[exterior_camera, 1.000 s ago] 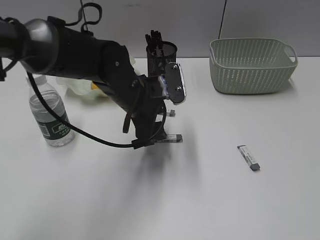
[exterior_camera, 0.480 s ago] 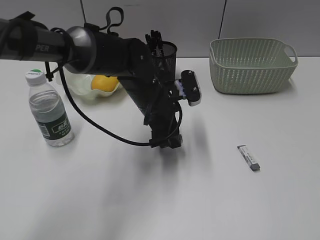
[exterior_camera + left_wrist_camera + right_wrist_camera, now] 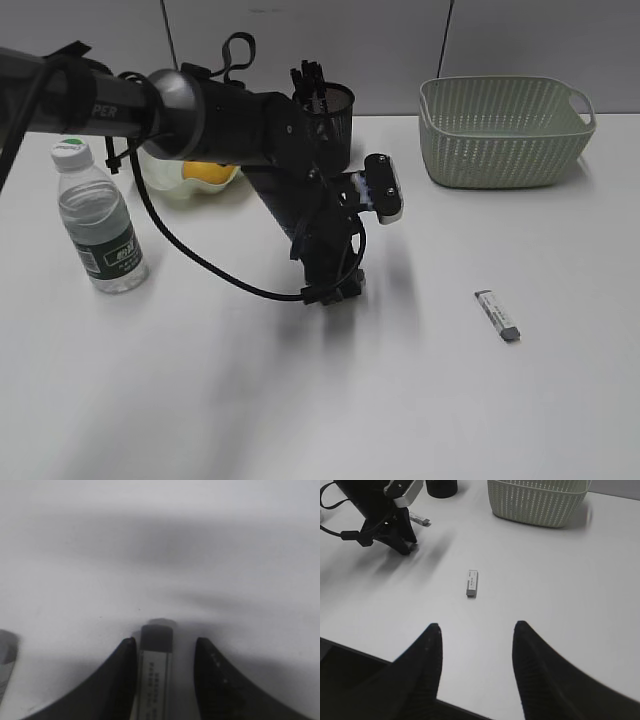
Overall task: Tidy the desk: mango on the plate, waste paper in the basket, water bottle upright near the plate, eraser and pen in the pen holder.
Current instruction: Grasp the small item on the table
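Note:
My left gripper points down at the table with a white-sleeved grey eraser between its fingers. The left finger touches the eraser and the right finger stands a little off it, so the gripper is open. A second eraser lies to the right, ahead of my open, empty right gripper. The mango rests on the plate. The water bottle stands upright. Dark pens stick out of the pen holder. The waste paper is out of view.
The basket stands at the back right. A third eraser lies just behind the left gripper, near the pen holder. The left arm stretches from the left edge across the plate area.
The left wrist has turned and dropped onto the eraser in front of the one near the pen holder, and its jaws have narrowed round it. The arm uncovered the mango and bottle cap. The right arm stayed still.

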`<act>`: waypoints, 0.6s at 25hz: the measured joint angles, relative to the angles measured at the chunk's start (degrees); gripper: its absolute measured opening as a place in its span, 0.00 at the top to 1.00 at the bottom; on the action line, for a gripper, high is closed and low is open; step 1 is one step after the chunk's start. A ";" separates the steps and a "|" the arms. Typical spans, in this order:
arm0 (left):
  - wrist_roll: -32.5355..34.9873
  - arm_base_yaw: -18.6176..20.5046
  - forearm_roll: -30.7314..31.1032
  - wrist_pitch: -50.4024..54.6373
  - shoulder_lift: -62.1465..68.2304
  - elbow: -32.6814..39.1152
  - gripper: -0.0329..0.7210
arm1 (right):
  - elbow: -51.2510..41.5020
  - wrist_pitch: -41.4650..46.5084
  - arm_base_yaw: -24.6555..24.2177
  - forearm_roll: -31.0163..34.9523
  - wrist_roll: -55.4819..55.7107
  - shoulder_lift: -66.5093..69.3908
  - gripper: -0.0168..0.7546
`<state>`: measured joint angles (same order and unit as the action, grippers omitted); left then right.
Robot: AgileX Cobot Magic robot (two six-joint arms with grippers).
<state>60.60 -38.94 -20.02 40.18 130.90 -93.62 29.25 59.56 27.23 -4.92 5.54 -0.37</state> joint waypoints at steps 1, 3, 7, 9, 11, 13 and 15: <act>0.00 0.00 -0.05 -0.19 0.07 -0.05 0.57 | 0.00 0.00 0.00 0.00 0.00 0.00 0.50; 0.00 0.00 -0.17 -0.46 0.19 -0.05 0.65 | 0.00 0.00 0.00 0.00 0.00 0.00 0.50; -0.65 0.11 -0.24 -1.79 0.19 -0.05 0.77 | 0.00 0.00 0.00 0.00 0.00 0.00 0.50; -1.06 0.44 -0.13 -2.96 0.19 -0.05 0.77 | 0.00 0.00 0.00 0.00 0.00 0.00 0.50; -1.42 1.04 -0.02 -4.71 -0.50 -0.05 0.77 | 0.00 0.00 0.00 0.00 0.00 0.00 0.50; -2.07 1.92 -0.48 -7.37 -2.02 -0.05 0.77 | 0.00 0.00 0.00 0.00 0.00 0.00 0.50; -2.32 3.05 -2.46 -12.42 -4.30 -0.05 0.77 | 0.00 0.00 0.00 0.00 0.00 0.00 0.50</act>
<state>58.28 -35.89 -22.48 27.75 126.60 -93.67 29.25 59.56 27.23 -4.92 5.54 -0.37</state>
